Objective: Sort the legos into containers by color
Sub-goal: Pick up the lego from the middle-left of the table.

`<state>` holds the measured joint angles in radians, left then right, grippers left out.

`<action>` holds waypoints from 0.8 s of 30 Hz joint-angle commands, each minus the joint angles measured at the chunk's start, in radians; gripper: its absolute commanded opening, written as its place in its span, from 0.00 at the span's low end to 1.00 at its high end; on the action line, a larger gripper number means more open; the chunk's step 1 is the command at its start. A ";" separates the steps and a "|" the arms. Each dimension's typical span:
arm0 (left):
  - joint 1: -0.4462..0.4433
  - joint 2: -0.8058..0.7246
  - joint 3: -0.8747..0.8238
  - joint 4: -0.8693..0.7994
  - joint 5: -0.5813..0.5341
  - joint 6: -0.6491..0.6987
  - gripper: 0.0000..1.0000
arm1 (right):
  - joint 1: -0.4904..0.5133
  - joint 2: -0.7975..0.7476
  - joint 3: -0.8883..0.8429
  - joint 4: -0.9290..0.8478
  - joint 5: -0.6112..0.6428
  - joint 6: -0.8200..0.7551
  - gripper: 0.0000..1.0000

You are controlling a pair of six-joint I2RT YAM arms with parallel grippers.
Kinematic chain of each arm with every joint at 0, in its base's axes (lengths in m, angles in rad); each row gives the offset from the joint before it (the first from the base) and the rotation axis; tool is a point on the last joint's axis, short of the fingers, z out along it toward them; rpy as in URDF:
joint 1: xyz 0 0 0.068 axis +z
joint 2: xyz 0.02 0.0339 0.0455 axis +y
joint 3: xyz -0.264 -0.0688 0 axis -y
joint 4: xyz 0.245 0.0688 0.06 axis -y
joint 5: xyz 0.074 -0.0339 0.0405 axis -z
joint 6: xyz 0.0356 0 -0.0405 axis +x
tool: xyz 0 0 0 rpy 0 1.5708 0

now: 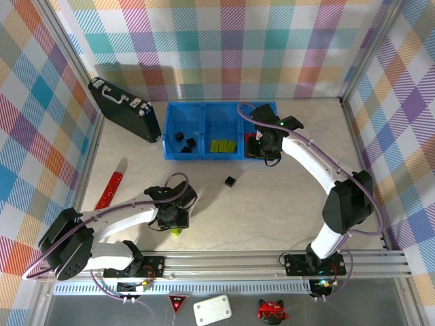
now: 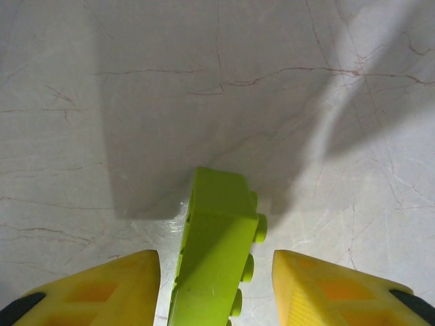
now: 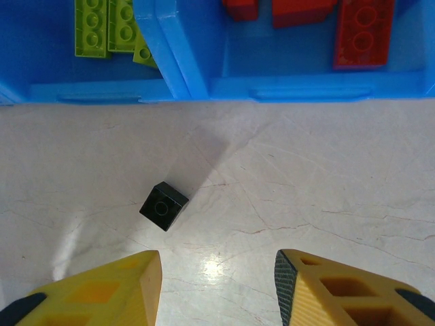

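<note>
A lime-green lego (image 2: 214,251) lies on its side on the table, studs to the right, between the yellow fingers of my left gripper (image 2: 214,261), which is open with a gap on each side. From above this lego (image 1: 176,231) peeks out under the left gripper (image 1: 174,223). My right gripper (image 3: 217,261) is open and empty over bare table in front of the blue containers (image 3: 170,68). A black lego (image 3: 163,206) sits ahead of it to the left, the loose black lego (image 1: 230,181) in the top view. The containers (image 1: 206,155) hold black, green and red legos.
A black briefcase (image 1: 124,109) lies at the back left beside the containers. A red strip (image 1: 109,190) lies on the table at the left. Plaid walls close in the table on three sides, and a metal rail (image 1: 238,261) runs along the near edge.
</note>
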<state>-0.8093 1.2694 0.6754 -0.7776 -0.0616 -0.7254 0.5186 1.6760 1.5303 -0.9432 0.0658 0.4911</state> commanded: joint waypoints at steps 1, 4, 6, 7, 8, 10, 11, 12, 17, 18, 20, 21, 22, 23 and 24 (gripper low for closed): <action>-0.013 0.013 -0.012 0.011 0.007 0.003 0.45 | 0.006 -0.041 -0.011 -0.002 -0.007 0.010 0.49; -0.013 0.016 -0.016 0.009 -0.002 0.007 0.39 | 0.006 -0.042 -0.014 -0.002 -0.007 0.013 0.49; -0.013 0.016 -0.014 0.012 -0.002 0.008 0.36 | 0.006 -0.048 -0.022 -0.001 -0.006 0.015 0.48; -0.014 0.017 -0.011 0.012 0.000 0.009 0.33 | 0.006 -0.051 -0.024 0.002 -0.006 0.014 0.48; -0.013 0.018 -0.006 0.012 -0.001 0.010 0.32 | 0.006 -0.054 -0.027 0.003 -0.005 0.014 0.48; -0.013 0.018 0.010 0.007 -0.003 0.013 0.28 | 0.006 -0.058 -0.030 0.001 -0.002 0.015 0.48; -0.013 0.018 0.020 0.005 -0.003 0.016 0.27 | 0.006 -0.062 -0.034 0.000 0.001 0.015 0.48; -0.014 0.018 0.030 0.003 -0.003 0.016 0.27 | 0.006 -0.066 -0.035 -0.001 0.006 0.013 0.48; -0.013 0.025 0.105 0.007 0.001 0.017 0.23 | 0.004 -0.094 -0.053 -0.003 0.035 0.009 0.48; -0.013 0.032 0.129 0.007 -0.002 0.022 0.22 | 0.002 -0.100 -0.058 -0.007 0.040 0.008 0.48; -0.013 0.051 0.180 0.000 -0.012 0.036 0.21 | -0.003 -0.113 -0.068 -0.008 0.046 0.007 0.47; -0.012 0.063 0.210 -0.004 -0.020 0.046 0.21 | -0.006 -0.121 -0.074 -0.009 0.048 0.005 0.47; -0.010 0.081 0.240 -0.007 -0.024 0.058 0.21 | -0.011 -0.130 -0.082 -0.008 0.051 0.004 0.47; -0.008 0.096 0.267 -0.012 -0.027 0.067 0.21 | -0.014 -0.136 -0.087 -0.009 0.051 0.005 0.48; -0.008 0.113 0.299 -0.013 -0.030 0.079 0.21 | -0.017 -0.145 -0.094 -0.008 0.051 0.005 0.47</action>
<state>-0.8101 1.3525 0.9085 -0.7601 -0.0708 -0.6907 0.5102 1.5692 1.4548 -0.9432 0.0978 0.4934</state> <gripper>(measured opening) 0.223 0.475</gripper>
